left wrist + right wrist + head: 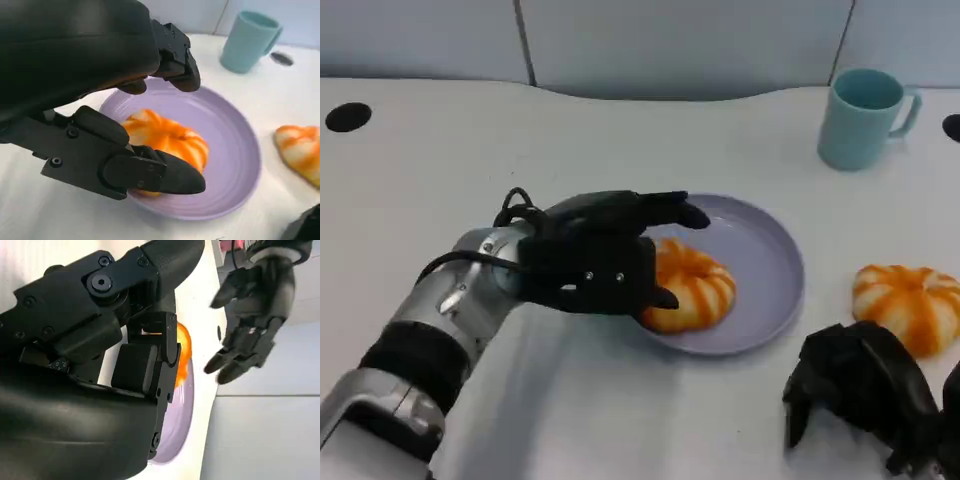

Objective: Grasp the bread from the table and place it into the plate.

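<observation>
Head view: left hand (605, 255) hovers open above the orange-striped ring-shaped bread (692, 285) on the round lavender plate (770, 262); right hand (865, 390) hangs curled, holding nothing, near the second striped bread (910, 303). Left wrist view: fingers (170, 177) and thumb stand apart above the bread (165, 137) without pinching it.

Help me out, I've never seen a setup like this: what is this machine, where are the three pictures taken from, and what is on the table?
It is a humanoid robot with two black hands. One picture looks down from its head; the other two come from cameras at its wrists. On the white table lie a purple plate, a teal mug and two orange-striped breads. The left hand is open above the bread on the plate, fingers apart. The second bread lies on the table beside the plate, with the right hand near it, holding nothing.
</observation>
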Robot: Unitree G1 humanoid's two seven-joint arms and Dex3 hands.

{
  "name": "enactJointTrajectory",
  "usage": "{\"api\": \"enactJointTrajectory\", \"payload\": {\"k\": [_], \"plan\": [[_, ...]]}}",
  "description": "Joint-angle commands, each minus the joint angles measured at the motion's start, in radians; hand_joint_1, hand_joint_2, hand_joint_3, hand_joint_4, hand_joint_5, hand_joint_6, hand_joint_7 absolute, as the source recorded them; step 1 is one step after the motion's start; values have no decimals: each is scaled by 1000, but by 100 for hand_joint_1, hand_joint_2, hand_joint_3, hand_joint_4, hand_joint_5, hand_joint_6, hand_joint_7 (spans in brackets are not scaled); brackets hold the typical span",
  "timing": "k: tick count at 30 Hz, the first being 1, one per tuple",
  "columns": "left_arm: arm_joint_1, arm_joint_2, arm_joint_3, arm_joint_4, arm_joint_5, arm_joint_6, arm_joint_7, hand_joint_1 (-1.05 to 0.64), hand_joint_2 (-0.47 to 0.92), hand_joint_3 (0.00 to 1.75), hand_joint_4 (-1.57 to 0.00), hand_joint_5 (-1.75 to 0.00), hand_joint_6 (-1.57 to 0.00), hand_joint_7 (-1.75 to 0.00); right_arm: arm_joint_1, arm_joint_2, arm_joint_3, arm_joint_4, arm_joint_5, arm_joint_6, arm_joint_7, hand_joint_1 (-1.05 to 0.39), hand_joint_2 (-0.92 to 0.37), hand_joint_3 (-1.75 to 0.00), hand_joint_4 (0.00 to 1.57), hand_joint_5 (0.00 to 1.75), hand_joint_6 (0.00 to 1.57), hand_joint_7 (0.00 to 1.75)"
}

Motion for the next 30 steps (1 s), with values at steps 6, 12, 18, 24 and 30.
{"api": "enactJointTrajectory", "payload": {"k": [6, 12, 18, 24, 30], "plan": [[200, 39, 169, -176, -266, -99, -69, -73, 92, 26, -4, -101, -28, -46, 3, -7, -10, -8, 23, 7, 23, -105, -79, 0, 157, 89, 157, 68], [440, 1, 292, -444, -576, 2, -150, -67, 92, 23, -23, -107, -41, -47, -1, -16, -9, -6, 16, 23, 14, -105, -79, 0, 157, 91, 157, 70], [541, -32, 337, -572, -682, 70, -164, -68, 92, 24, -46, -104, -52, -46, -3, -15, -13, -6, 28, 36, 29, -105, -77, 0, 157, 91, 157, 69], [859, -112, 419, -877, -1018, 326, -138, -66, 92, 31, -50, -146, -62, -85, -14, -12, -24, 8, 46, 44, 56, -105, -76, 0, 157, 90, 157, 66], [1020, -159, 454, -960, -974, 288, -107, -61, 92, 44, -62, -174, -48, -153, -26, -14, -28, 27, 46, 38, 56, -105, -76, 0, 157, 89, 157, 65]]}}
